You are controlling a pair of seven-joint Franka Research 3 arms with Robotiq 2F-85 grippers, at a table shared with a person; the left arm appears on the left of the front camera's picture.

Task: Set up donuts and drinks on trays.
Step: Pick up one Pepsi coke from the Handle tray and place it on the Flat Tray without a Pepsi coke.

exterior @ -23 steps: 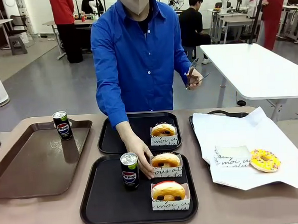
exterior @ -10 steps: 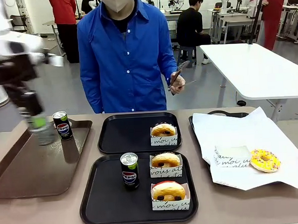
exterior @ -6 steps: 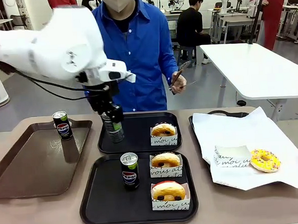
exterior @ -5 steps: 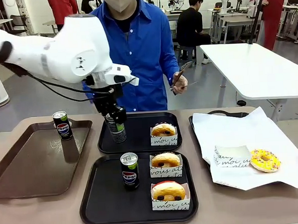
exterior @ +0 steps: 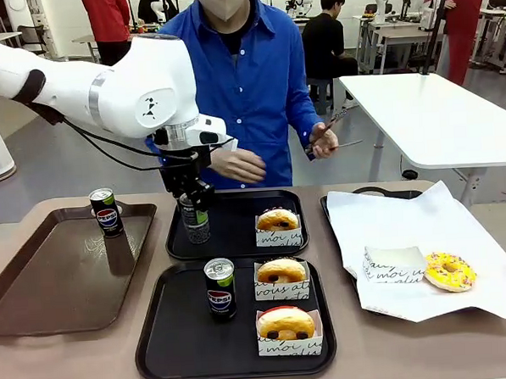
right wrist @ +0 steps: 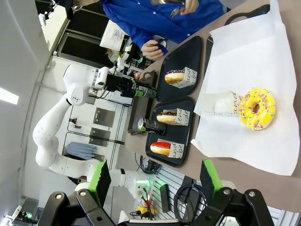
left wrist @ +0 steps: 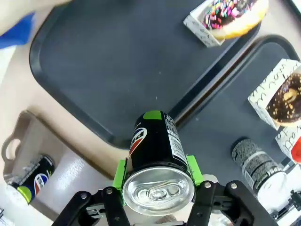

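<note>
My left gripper (exterior: 193, 206) is shut on a black Pepsi can (exterior: 195, 221), held upright at the front-left of the far black tray (exterior: 239, 241); whether the can touches the tray I cannot tell. In the left wrist view the green pads (left wrist: 193, 169) clamp the can (left wrist: 157, 150) above that tray (left wrist: 94, 70). One boxed donut (exterior: 278, 226) sits on the far tray. The near black tray (exterior: 172, 346) carries a can (exterior: 220, 288) and two boxed donuts (exterior: 281, 278) (exterior: 288, 328). My right gripper (right wrist: 155, 181) hangs open and empty, well away from the table.
A glossy brown tray (exterior: 54, 285) at the left holds a Pepsi can (exterior: 106, 212). At the right, a paper-lined tray (exterior: 382, 225) holds a yellow donut (exterior: 449, 271) and an empty box (exterior: 393, 264). The person's hand (exterior: 239, 165) hovers behind the far tray; the other hand holds tongs (exterior: 330, 130).
My left arm swung in from the left with the can and brought it down over the far black tray. The person's hand left the near tray.
</note>
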